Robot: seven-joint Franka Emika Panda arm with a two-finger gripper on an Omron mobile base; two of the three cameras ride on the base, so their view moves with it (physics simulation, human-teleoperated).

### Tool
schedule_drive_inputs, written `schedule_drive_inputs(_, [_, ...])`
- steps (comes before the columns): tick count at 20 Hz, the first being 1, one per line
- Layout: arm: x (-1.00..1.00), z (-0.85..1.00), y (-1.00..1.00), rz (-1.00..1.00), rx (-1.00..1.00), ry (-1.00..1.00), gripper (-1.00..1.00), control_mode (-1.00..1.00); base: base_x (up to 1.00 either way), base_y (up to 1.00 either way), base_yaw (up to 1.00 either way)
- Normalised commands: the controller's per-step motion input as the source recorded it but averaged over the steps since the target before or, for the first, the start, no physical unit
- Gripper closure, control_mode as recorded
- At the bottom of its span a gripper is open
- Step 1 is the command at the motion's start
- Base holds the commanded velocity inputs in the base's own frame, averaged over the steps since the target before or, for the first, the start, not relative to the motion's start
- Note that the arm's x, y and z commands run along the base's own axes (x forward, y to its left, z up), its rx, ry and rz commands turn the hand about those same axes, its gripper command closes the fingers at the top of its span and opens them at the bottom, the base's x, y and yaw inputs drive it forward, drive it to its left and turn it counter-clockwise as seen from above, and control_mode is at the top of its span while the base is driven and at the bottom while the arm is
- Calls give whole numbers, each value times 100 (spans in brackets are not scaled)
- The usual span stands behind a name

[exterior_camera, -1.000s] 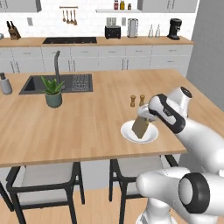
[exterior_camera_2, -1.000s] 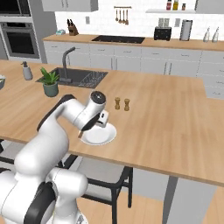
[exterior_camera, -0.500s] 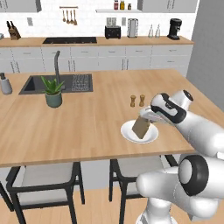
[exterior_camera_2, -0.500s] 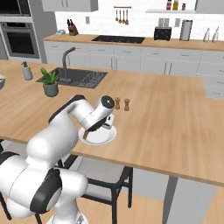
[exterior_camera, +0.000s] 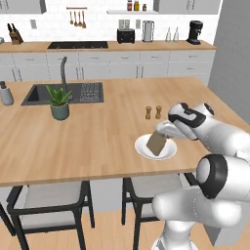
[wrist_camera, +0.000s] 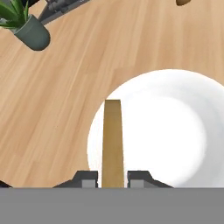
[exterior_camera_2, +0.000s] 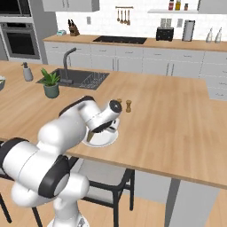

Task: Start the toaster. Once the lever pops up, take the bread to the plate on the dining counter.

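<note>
My gripper (exterior_camera: 162, 132) is shut on the bread (exterior_camera: 156, 142), a brown slice held on edge and tilted, low over the plate (exterior_camera: 168, 153). In the hand view the bread (wrist_camera: 112, 140) stands edge-on between the two fingertips (wrist_camera: 85, 179), its far end over the far left rim of the plate (wrist_camera: 175, 127). The round white plate (exterior_camera_2: 108, 138) sits near the front edge of the dining counter (exterior_camera: 97, 136). Whether the slice touches the plate I cannot tell. The toaster (exterior_camera: 126, 35) stands far back on the rear worktop, also seen as the toaster (exterior_camera_2: 165, 33); its lever is too small to make out.
Two brown shakers (exterior_camera: 153, 112) stand just behind the plate. A potted plant (exterior_camera: 59, 102) sits by the dark sink (exterior_camera: 63, 93) with its tall tap. A paper towel holder (exterior_camera: 148, 31) stands beside the toaster. Stools (exterior_camera: 49, 200) are tucked under the counter's front edge.
The hand has swung a little with the bread, staying over the plate. The grip has not altered.
</note>
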Motion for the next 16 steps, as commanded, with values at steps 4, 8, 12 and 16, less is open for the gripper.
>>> schedule_drive_inputs(4, [3,-21,0,0,0,-1,100,-100,0,0,0])
schedule_drive_inputs(8, [6,-14,-2,0,0,-1,100,-100,0,0,0])
schedule_drive_inputs(12, [16,-3,-3,0,0,-2,100,-100,0,0,0])
schedule_drive_inputs(16, [13,-1,-4,0,0,-3,100,-100,0,0,0])
